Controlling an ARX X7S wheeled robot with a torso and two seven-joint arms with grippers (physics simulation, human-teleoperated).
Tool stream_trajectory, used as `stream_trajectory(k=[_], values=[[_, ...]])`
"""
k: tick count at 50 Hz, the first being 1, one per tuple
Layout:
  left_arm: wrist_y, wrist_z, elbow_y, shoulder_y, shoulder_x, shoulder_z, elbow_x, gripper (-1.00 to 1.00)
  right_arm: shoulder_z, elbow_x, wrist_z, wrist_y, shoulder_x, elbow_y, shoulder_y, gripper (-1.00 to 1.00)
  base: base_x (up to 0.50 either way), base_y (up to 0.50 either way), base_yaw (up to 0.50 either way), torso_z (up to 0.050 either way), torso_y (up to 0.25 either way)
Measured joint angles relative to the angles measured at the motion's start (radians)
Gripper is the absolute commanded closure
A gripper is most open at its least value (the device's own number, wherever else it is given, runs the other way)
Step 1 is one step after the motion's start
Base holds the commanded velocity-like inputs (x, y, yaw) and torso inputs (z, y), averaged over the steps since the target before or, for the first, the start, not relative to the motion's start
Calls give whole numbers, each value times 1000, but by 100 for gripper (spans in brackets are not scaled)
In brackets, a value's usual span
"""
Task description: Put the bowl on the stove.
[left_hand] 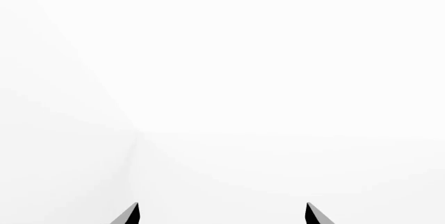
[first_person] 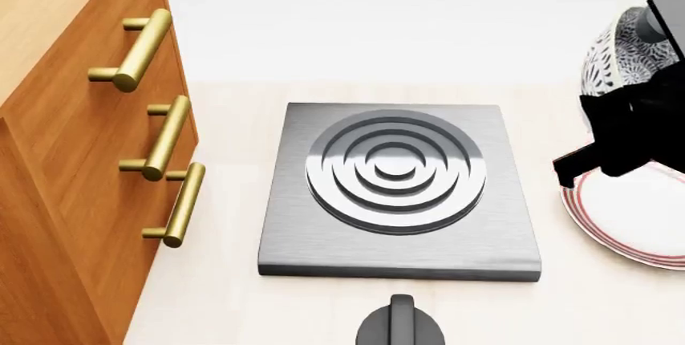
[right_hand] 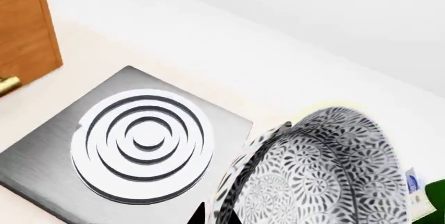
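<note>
Wooden cabinet (first_person: 64, 160) fills the left side of the head view, three brass bar handles (first_person: 166, 138) stacked down its front face. Its corner also shows at upper left of the right wrist view.

Pale countertop (first_person: 599, 313) runs across the lower frame, with a white wall behind it.

Stove (first_person: 402, 192) sits flat at centre frame in the head view, a square grey slab; its ringed burner is bare. Right wrist view has it at lower left.

White plate with red rings (first_person: 631, 221) sits at the right edge, right of the stove and apart from it, partly cut off by the frame.

Bowl (first_person: 615, 56) is at upper right of the head view, lifted and tilted, above the plate and off to the right of the stove. Right wrist view shows it large at lower right, rim tipped toward the stove.

Right gripper (first_person: 626, 132) is clamped on the bowl, its black body covering the bowl's lower part.

Black knob (first_person: 399, 325) sits at bottom centre, just in front of the stove.

Left gripper (left_hand: 222, 214): only two dark fingertips at the bottom edge of the left wrist view, set wide apart, against blank white.
</note>
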Motion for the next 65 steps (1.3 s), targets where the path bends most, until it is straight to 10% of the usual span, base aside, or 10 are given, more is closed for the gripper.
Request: stream_trajectory(k=[21, 52, 65], values=[[-1, 6, -5, -10, 6, 15, 0, -100, -66, -11, -17, -80, -145, 71, 61, 100, 0, 0, 0, 0, 0], [-1, 20, -14, -18, 19, 24, -2, -100, 62, 91, 34, -73, 41, -338, -177, 100, 0, 0, 0, 0, 1], [0, 28, -19, -21, 25, 29, -3, -100, -51, -19, -25, -266, -77, -53, -83, 100, 0, 0, 0, 0, 0]])
